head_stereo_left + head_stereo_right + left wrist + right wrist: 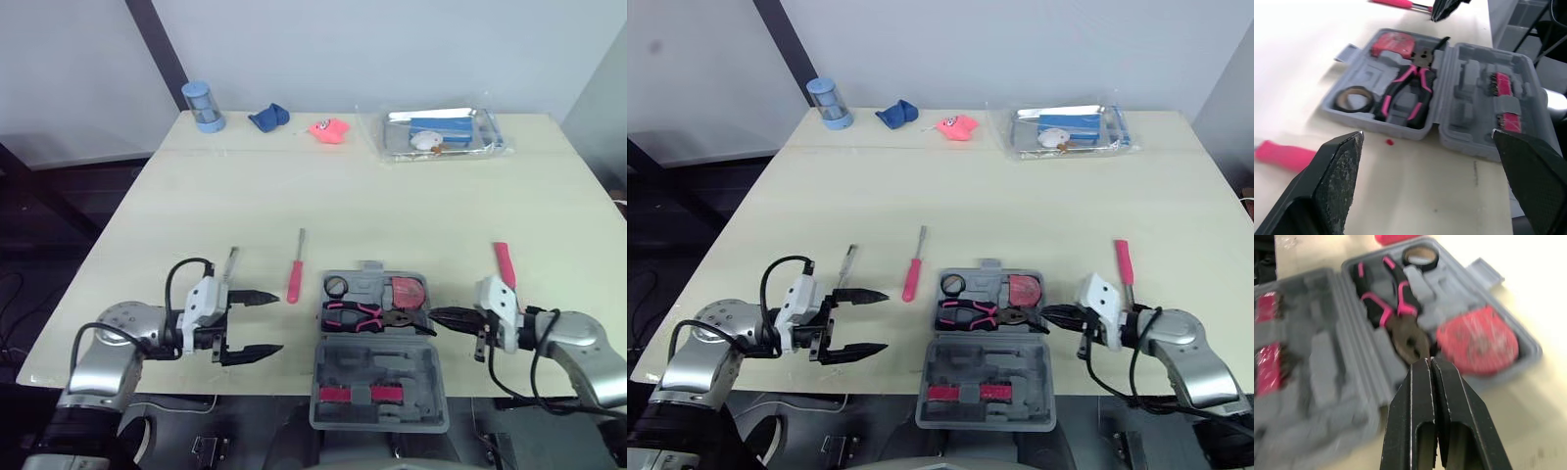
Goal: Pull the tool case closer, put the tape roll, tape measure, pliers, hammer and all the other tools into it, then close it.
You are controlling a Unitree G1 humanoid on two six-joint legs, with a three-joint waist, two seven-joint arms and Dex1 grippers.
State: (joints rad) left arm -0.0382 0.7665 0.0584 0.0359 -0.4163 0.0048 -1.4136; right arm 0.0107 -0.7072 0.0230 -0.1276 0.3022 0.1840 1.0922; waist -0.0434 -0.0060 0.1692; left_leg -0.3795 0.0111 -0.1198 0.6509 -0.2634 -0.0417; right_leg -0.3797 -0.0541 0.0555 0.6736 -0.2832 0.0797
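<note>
Tool case [364, 364] lay open at table's [392, 215] near edge; left gripper [279, 322] gaped wide, empty; right gripper [433, 315] pinched together beside it.

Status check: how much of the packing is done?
Done: the tool case sits open at the near edge, holding tape roll, pliers and tape measure. In hand: nothing; left gripper open, right gripper shut, empty. Left: screwdriver, grey tool, pink-handled tool on the table, then closing.
</note>
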